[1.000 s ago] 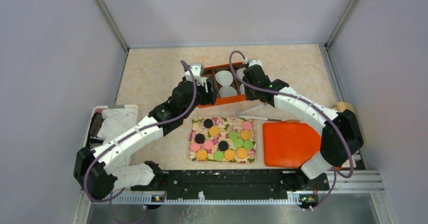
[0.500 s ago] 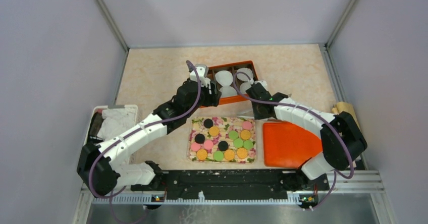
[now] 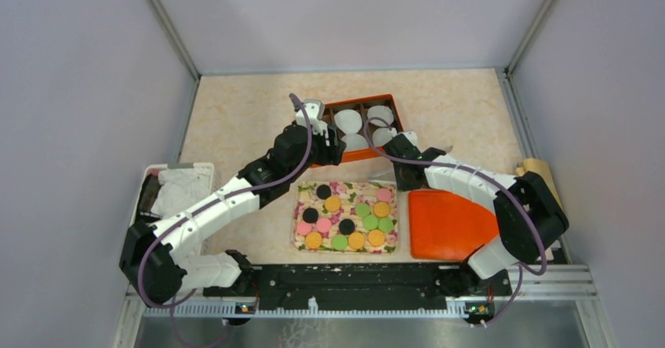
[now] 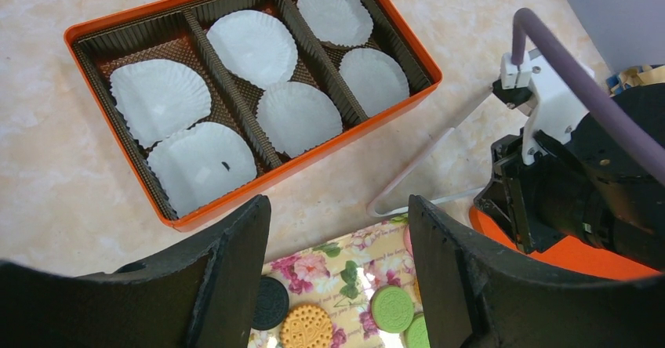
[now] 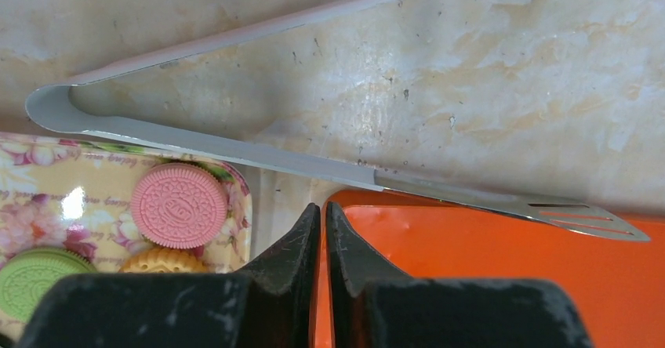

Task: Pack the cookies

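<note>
Several cookies (image 3: 345,216) in black, orange, pink and green lie on the floral tray (image 3: 297,226). My left gripper (image 4: 337,207) hovers open and empty above the near left part of the orange box (image 4: 357,132). The box holds white paper cups (image 4: 252,46) and no cookie. My right gripper (image 5: 323,207) is down at the orange lid (image 5: 486,270), its jaws pressed onto the lid's left rim. A pink cookie (image 5: 179,204) lies just to its left. In the top view the right gripper (image 3: 401,177) is at the lid's far left corner.
Metal tongs (image 5: 235,152) lie on the table between the box and the tray, their tips resting on the lid's far edge. A white bin with cloth (image 3: 176,191) stands at the left. A brown roll (image 3: 537,168) lies at the right wall.
My right arm drew back from the box to the lid's corner and its jaws closed. The left arm shifted slightly right early on, then held still.
</note>
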Robot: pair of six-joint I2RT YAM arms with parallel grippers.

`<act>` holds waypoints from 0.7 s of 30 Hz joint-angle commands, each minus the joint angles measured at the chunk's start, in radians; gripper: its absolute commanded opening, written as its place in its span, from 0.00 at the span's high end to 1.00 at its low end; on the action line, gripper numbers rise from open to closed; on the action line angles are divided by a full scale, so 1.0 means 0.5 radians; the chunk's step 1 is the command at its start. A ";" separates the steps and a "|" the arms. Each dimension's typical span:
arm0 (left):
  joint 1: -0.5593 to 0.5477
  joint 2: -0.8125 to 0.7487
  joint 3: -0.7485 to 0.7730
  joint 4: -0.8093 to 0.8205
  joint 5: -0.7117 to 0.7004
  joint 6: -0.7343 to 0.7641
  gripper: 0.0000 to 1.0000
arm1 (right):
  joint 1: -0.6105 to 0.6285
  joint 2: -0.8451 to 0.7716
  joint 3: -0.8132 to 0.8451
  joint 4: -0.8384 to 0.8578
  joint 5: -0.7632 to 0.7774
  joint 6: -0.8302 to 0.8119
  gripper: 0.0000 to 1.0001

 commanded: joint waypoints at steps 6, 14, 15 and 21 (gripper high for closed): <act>-0.005 -0.014 -0.014 0.112 0.023 -0.011 0.29 | -0.045 0.130 0.042 -0.002 0.094 0.091 0.94; -0.005 -0.016 -0.013 0.115 0.038 -0.003 0.29 | -0.235 0.278 0.082 0.069 0.109 0.051 0.94; -0.005 -0.018 -0.016 0.116 0.038 -0.002 0.29 | -0.257 0.283 0.091 0.078 0.112 0.048 0.94; -0.005 -0.004 -0.011 0.116 0.052 -0.003 0.28 | -0.369 0.324 0.152 0.056 0.144 0.022 0.94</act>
